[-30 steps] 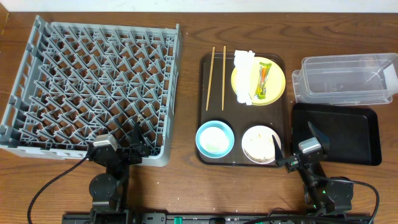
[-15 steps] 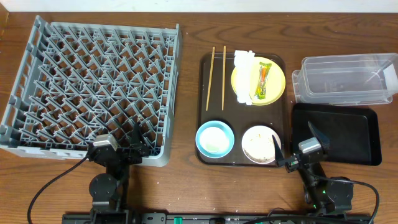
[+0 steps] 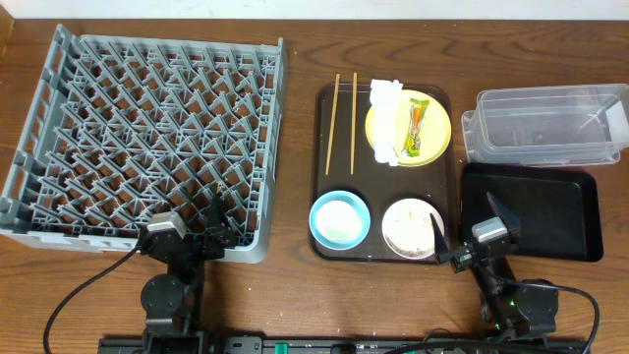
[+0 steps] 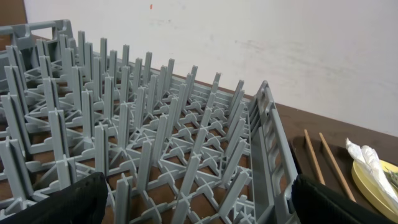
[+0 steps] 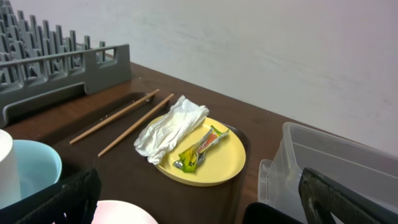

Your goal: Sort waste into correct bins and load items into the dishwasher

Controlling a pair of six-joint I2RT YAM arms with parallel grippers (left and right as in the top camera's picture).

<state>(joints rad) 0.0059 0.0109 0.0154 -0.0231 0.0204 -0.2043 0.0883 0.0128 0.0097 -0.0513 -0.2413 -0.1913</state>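
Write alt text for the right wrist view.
A yellow plate holding a crumpled white napkin and a green-and-orange wrapper sits on a dark tray, two chopsticks lying to its left. A clear tub stands at right, a grey rack at far left.

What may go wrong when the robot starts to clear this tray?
1. The crumpled white paper napkin and green-and-orange snack wrapper lie on the round yellow plate; lifting the plate first may spill them.
2. The two thin wooden chopsticks lie flat on the dark brown tray; a grasp may slip.
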